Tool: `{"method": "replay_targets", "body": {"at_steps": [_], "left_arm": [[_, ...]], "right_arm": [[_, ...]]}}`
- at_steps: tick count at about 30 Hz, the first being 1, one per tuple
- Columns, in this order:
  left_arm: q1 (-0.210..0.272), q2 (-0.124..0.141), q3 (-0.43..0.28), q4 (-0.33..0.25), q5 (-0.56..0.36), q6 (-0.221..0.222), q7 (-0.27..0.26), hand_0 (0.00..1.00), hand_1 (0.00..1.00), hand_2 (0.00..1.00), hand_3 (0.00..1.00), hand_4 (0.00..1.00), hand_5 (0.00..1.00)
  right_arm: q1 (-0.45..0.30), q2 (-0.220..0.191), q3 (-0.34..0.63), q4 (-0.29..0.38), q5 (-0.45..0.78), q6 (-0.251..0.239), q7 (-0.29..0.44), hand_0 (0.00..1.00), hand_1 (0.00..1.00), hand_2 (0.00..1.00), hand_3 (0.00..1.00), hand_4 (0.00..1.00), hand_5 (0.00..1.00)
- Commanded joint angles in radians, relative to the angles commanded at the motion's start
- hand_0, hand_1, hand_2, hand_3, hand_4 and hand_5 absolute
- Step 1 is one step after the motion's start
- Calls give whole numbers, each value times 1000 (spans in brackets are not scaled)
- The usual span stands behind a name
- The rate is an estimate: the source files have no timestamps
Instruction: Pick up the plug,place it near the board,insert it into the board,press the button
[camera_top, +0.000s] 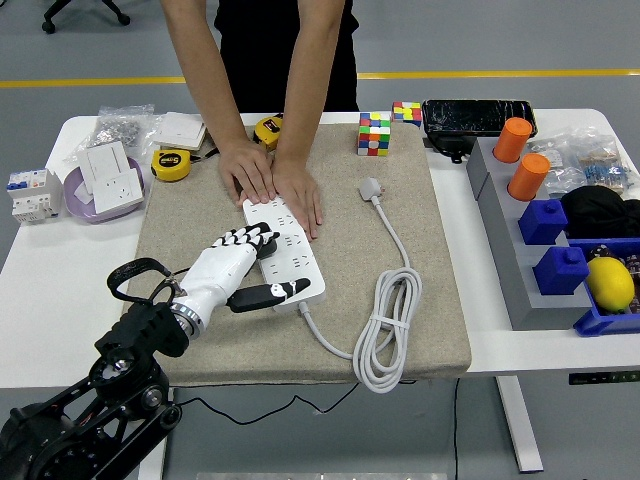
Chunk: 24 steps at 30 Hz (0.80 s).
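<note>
A white power strip (289, 250) lies on the beige mat (200, 330), its far end pinned under a person's two hands (270, 180). My left hand (245, 272), white with black finger joints, rests over the strip's near left side, fingers relaxed and spread, thumb (268, 293) stretched along the near edge. It holds nothing. The white plug (370, 188) lies loose on the mat right of the strip. Its cable (388, 325) runs down into a coil at the mat's front. No right arm shows.
Rubik's cubes (373, 133) stand at the mat's far edge. Tape measures (171, 164), a purple bowl with sockets (105, 182) and a breaker (30, 193) lie at left. A grey rack (520, 260) with orange cylinders, blue blocks and a lemon (609, 283) is at right.
</note>
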<state>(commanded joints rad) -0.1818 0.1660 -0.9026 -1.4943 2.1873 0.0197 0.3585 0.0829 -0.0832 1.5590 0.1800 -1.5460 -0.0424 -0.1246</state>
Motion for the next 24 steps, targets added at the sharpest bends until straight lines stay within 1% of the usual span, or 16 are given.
{"method": "replay_targets", "body": {"at_steps": [4,12,15,17,20,21,22,24], "left_arm": [[-11,-2,18,4,0,-1,-1,998,998,983,948,998,998],[-25,-2,25,8,2,-3,-2,998,998,981,946,998,998],[-27,-2,17,-2,6,10,-12,998,998,981,946,998,998],[-27,-1,13,-15,10,22,-19,998,998,977,942,998,998],[-25,2,13,-49,6,45,-34,998,998,977,942,998,998],[-23,3,15,-66,-1,50,-35,998,998,977,942,998,998],[-21,5,17,-84,-8,53,-35,998,973,920,923,998,998],[-15,8,27,-140,-23,39,-11,998,973,920,923,998,998]], "right_arm": [[-2,0,4,0,-6,1,-2,830,722,719,762,998,987],[1,-2,4,0,-4,0,-2,831,722,721,762,998,987],[1,-2,6,0,-5,0,-4,831,722,721,762,998,987],[0,-1,7,0,-6,-1,-5,831,722,719,762,998,988],[1,-1,4,0,-2,-2,-4,831,722,719,762,998,988],[1,-1,3,0,0,-2,-3,831,722,719,762,998,988],[2,-1,2,0,1,-2,-3,831,722,719,763,998,987],[1,-1,2,0,0,-3,-4,831,722,719,763,998,987]]}}
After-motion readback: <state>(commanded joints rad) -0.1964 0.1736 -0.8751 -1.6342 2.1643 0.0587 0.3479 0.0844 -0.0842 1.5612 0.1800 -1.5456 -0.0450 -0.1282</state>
